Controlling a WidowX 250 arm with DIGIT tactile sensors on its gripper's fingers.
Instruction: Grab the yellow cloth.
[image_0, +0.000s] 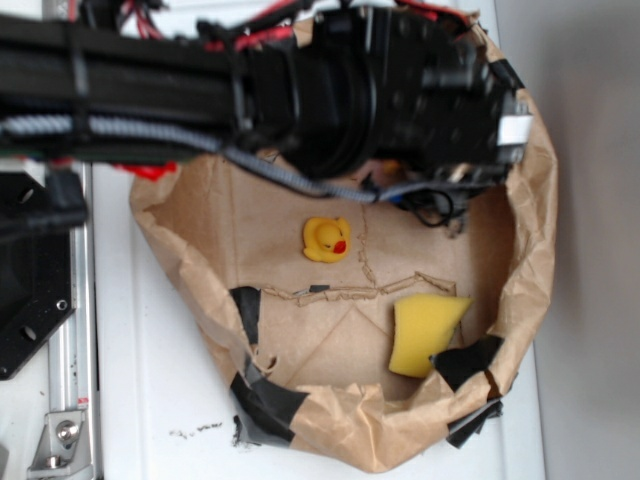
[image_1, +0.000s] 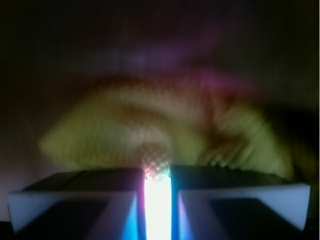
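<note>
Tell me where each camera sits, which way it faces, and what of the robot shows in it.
Exterior: high above, looking down into a brown paper bin holding a rubber duck and a yellow sponge; the black arm crosses the top.
Wrist: mounted on the arm, looking past the pincer at the blurred yellow cloth close ahead; the jaws stand nearly together.
Shared: only the robot itself; the arm hides the cloth from above.

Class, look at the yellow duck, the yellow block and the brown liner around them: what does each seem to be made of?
The small yellow duck with red beak: probably rubber or soft plastic, smooth with a slight sheen. The yellow rectangular block: likely foam sponge, matte with soft edges. The crumpled brown liner: kraft paper, creased and torn, patched with black tape.
</note>
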